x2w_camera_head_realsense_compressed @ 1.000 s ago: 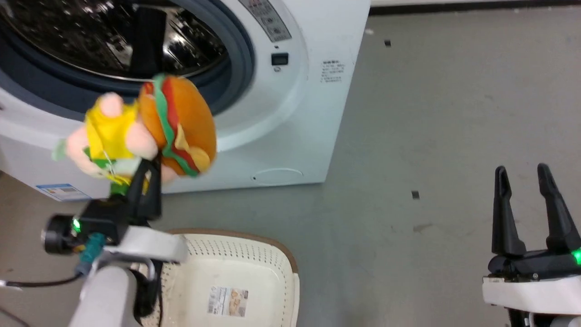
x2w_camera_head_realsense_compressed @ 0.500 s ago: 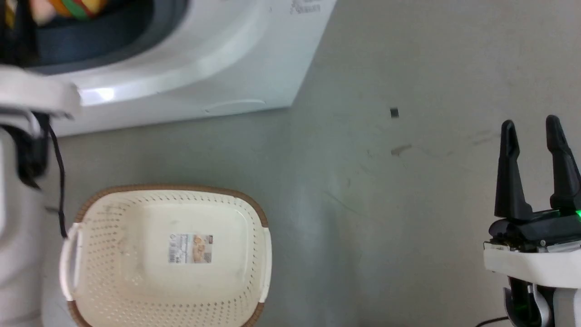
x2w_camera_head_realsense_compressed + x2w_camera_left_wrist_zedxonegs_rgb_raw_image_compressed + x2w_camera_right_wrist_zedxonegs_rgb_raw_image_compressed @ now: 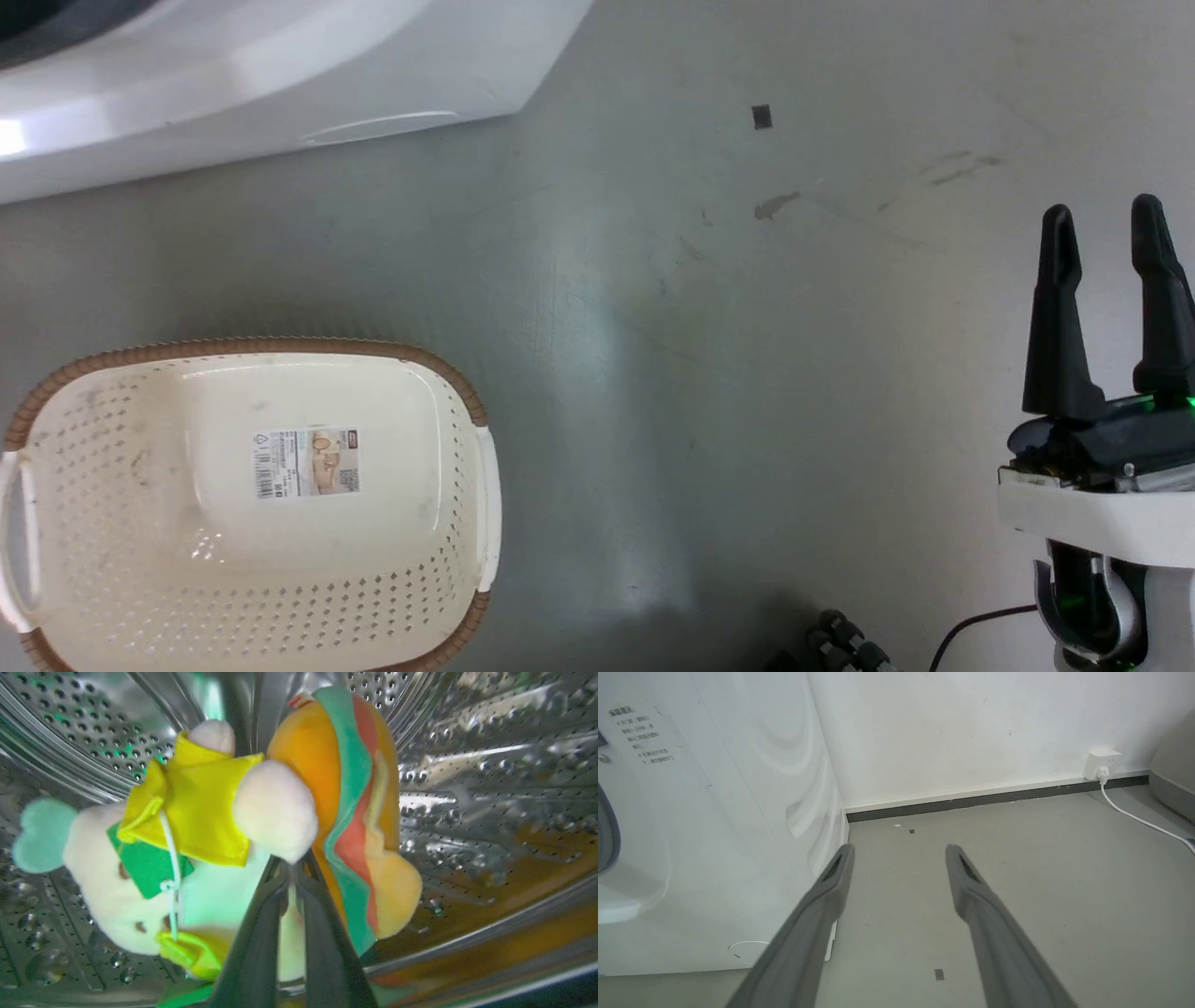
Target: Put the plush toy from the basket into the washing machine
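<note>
Lighting check: bright and even outside, tinted and glinty inside the drum.

Head view is sharp for me: soft overhead light, broad pale sheen on the floor, one blown-out glare spot on the washing machine at the left edge, faint shadow round the basket. Left wrist view: specular glints on the steel, green cast top left, orange reflection low right; plush toy washed out, slightly soft; left gripper blurred up close. Right wrist view: flat and bright, right gripper soft toward the bottom edge, wide-angle bowing at left.
</note>
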`<state>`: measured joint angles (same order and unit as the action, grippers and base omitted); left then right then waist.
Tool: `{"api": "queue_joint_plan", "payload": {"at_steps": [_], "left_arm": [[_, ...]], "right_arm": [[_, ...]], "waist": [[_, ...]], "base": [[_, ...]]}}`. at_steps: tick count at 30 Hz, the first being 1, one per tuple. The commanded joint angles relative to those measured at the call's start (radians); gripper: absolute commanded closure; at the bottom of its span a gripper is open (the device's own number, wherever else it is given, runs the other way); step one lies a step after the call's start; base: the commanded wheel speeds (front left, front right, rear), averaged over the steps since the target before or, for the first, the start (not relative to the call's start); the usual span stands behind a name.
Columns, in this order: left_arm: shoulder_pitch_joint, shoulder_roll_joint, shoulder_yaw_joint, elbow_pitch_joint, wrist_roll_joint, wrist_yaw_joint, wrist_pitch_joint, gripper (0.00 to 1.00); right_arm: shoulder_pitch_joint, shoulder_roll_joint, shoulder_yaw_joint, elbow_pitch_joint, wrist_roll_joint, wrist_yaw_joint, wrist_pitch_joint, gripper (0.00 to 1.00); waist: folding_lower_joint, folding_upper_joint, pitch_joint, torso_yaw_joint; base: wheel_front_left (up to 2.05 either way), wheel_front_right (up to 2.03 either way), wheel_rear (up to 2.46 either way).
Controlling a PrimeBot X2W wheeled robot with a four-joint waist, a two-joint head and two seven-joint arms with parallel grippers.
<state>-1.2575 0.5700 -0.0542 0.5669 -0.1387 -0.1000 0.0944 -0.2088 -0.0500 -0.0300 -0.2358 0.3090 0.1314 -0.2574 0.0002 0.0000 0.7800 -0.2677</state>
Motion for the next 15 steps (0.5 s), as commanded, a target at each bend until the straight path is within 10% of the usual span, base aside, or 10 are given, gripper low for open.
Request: {"api": "queue_joint_plan", "payload": {"at_steps": [1,14,15], "left_arm": [[-0.046,0.012,-0.013,0.048,0.01,-0.006,0.042,1.0],[-0.124,0.012,-0.066,0.247,-0.059,-0.027,0.193,1.0],[-0.124,0.011,-0.073,0.252,-0.06,-0.027,0.185,0.47]], "right_arm": [[-0.022,0.0,0.001,-0.004,0.006,-0.001,-0.004,0.0],[-0.039,0.0,-0.001,-0.001,0.013,-0.001,-0.004,0.0],[-0.04,0.0,-0.003,0.0,0.012,-0.001,-0.004,0.0]], "waist": [[-0.0002,0.0,0.021,-0.012],[-0.0002,0.0,0.039,-0.003],[-0.0002,0.0,0.036,-0.001]], "base": [[0.0,0.0,0.0],[0.0,0.0,0.0],[0.0,0.0,0.0]]}}
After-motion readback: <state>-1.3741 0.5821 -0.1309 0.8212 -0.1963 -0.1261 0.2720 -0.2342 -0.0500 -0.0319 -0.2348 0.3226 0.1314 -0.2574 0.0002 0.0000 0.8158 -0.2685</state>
